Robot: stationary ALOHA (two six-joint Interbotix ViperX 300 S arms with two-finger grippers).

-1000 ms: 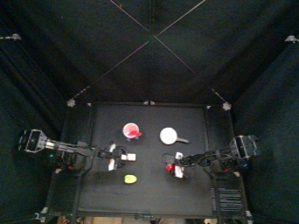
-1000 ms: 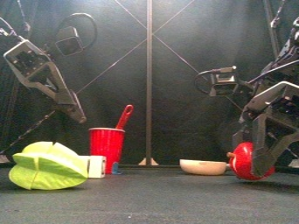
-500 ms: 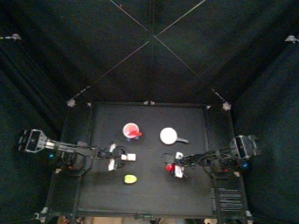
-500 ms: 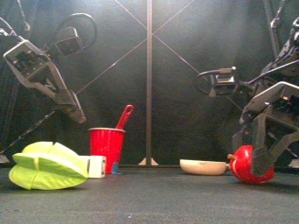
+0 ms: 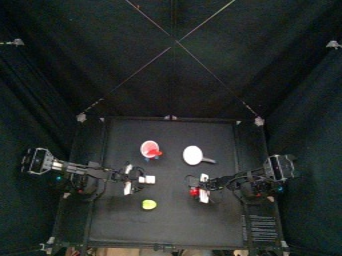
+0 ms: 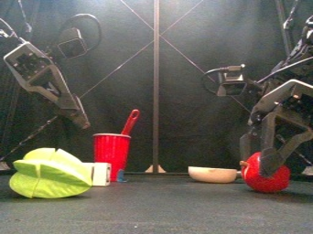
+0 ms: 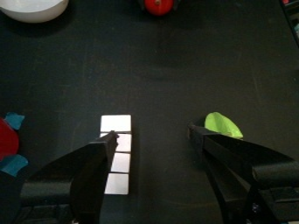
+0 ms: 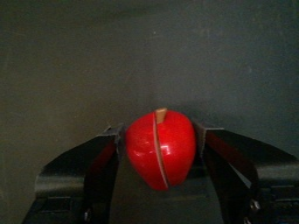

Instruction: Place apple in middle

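The apple (image 8: pixel 162 150) is a small red fruit with a short stem. It sits between the jaws of my right gripper (image 8: pixel 163 138), which is shut on its sides. In the front view the apple (image 6: pixel 266 174) is low at the table's right side, touching or just above the tabletop, with the right gripper (image 6: pixel 269 157) around it. In the top view the apple (image 5: pixel 195 190) is right of the table's middle (image 5: pixel 171 178). My left gripper (image 7: pixel 152 133) is open and empty, hanging over the left half of the table.
A white dish (image 5: pixel 194 154) lies behind the apple. A red cup (image 6: pixel 112 155) with a red utensil stands back left. A yellow-green object (image 6: pixel 51 174) lies at the front left beside small white blocks (image 7: pixel 114 159).
The right gripper with the apple is in about the same place as before in the front view. The left arm has not moved.
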